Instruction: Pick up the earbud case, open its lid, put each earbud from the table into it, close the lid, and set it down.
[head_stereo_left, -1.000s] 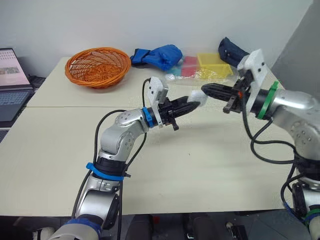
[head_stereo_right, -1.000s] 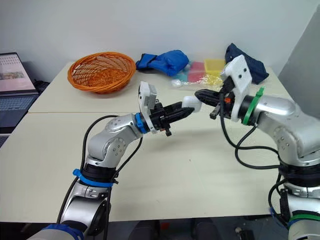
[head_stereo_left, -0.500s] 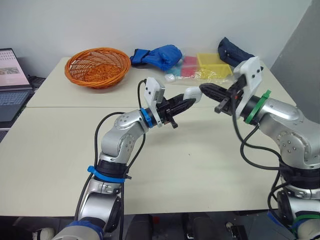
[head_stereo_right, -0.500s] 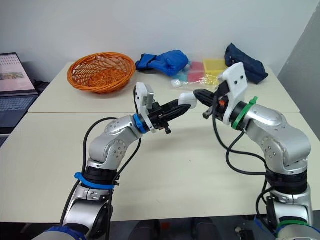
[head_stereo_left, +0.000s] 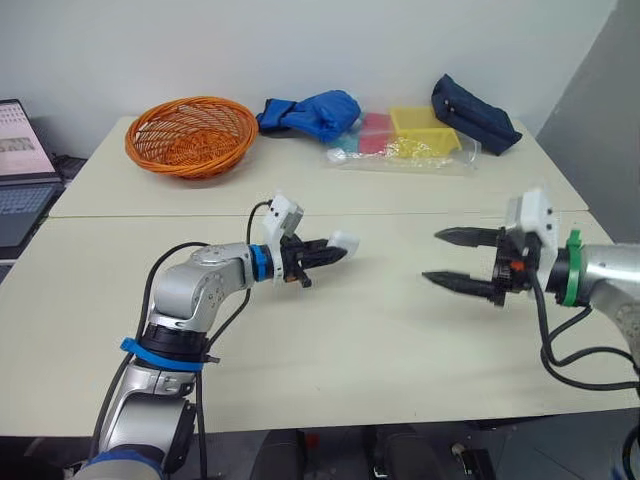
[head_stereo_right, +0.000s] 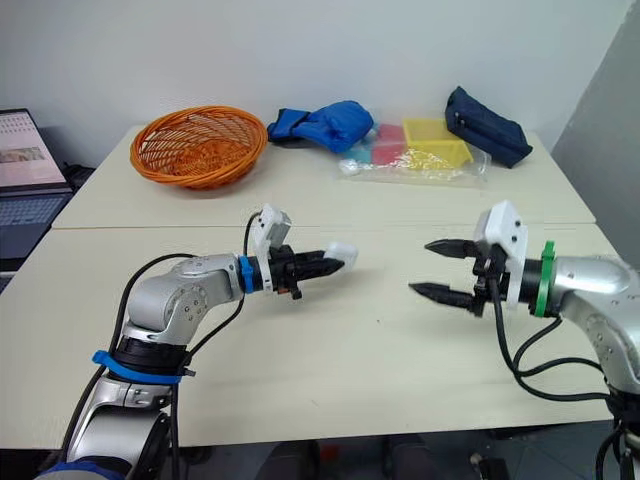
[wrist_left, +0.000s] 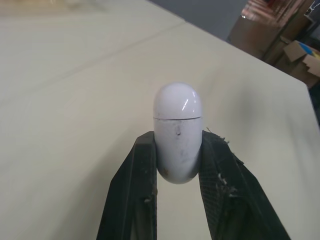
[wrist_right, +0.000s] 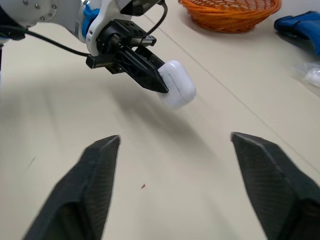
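Observation:
The white earbud case (head_stereo_left: 343, 241) has its lid down and is held above the cream table (head_stereo_left: 380, 330). My left gripper (head_stereo_left: 335, 248) is shut on its lower half. In the left wrist view the case (wrist_left: 177, 132) stands upright between the two black fingers (wrist_left: 137, 190), with the lid seam showing above them. My right gripper (head_stereo_left: 432, 256) hovers to the right of the case, a clear gap away, open wide with nothing in it. From the right wrist view the case (wrist_right: 176, 85) lies ahead of that gripper's spread fingers (wrist_right: 100, 170).
An orange basket (head_stereo_left: 190, 130) stands at the back left. A blue cloth (head_stereo_left: 310, 110), a dark blue pouch (head_stereo_left: 475, 100) and a plastic bag with yellow and pink boxes (head_stereo_left: 410, 140) lie along the far edge. A laptop (head_stereo_left: 20, 160) sits off the table's left.
My right gripper has left the top of the case, drawn back to the right and down, and opened wide. My left arm has lowered and pulled back with the case.

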